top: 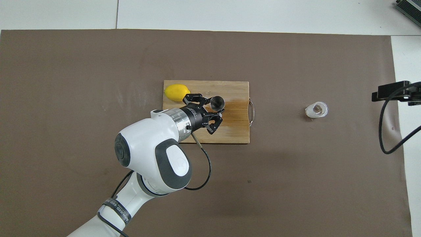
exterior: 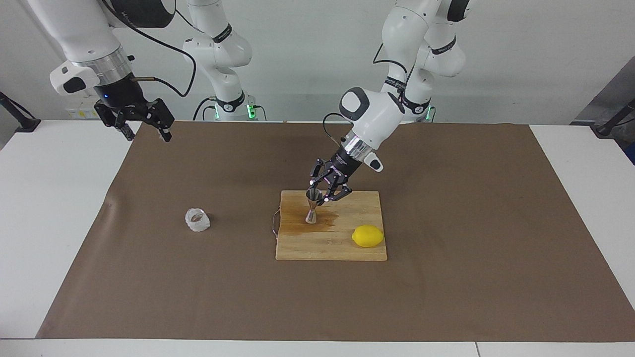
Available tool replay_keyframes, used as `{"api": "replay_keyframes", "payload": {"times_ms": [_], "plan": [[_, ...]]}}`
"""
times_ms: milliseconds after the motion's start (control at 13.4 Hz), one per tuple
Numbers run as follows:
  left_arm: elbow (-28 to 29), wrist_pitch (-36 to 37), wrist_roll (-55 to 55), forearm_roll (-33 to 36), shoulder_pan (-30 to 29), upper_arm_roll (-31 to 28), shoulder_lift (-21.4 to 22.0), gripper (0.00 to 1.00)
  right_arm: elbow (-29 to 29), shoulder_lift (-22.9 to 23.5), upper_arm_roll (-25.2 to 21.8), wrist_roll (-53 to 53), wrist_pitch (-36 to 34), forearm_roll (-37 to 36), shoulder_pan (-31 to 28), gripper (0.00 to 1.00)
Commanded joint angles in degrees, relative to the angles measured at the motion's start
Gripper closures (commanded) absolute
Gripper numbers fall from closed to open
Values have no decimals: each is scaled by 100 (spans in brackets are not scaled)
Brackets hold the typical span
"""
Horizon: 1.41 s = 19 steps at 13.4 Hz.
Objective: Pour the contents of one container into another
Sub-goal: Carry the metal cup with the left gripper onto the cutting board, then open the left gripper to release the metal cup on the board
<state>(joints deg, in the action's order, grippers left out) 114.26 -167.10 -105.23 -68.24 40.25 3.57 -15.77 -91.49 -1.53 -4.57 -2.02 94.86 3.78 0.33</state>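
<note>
The silvery hourglass jigger [exterior: 312,207] is held upright above the wooden cutting board [exterior: 342,248], with a dark wet stain under its foot. My left gripper [exterior: 323,193] is tilted down, its fingers closed on the jigger's upper cone. In the overhead view the jigger [top: 217,102] is between the left gripper's fingers. The small clear faceted cup [exterior: 197,219] sits on the brown mat toward the right arm's end, with something brownish inside; it also shows in the overhead view [top: 316,110]. My right gripper [exterior: 145,125] waits open, raised over the mat's edge.
A yellow lemon [exterior: 368,236] lies on the board beside the jigger, toward the left arm's end and farther from the robots. The board [top: 233,131] has a metal handle [top: 252,112] on the side toward the cup. The brown mat [exterior: 446,198] covers most of the white table.
</note>
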Motion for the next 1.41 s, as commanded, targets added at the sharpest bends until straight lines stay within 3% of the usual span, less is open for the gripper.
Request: {"api": "replay_keyframes", "payload": {"times_ms": [0,595,818,1338], "plan": [[44,-113,-129,109,123,-49,13,89,8,-32,0,-123,-64,71,-6,0],[281,-121,-112,153,282,-67,48,78,8,-32,0,-123,-55,71,-6,0],[281,-130,-112,162,290,-58,48,58,8,-32,0,-123,-64,71,-15,0],[246,-130,-112,162,282,-58,48,25,8,-32,0,-123,-64,71,-15,0]]}}
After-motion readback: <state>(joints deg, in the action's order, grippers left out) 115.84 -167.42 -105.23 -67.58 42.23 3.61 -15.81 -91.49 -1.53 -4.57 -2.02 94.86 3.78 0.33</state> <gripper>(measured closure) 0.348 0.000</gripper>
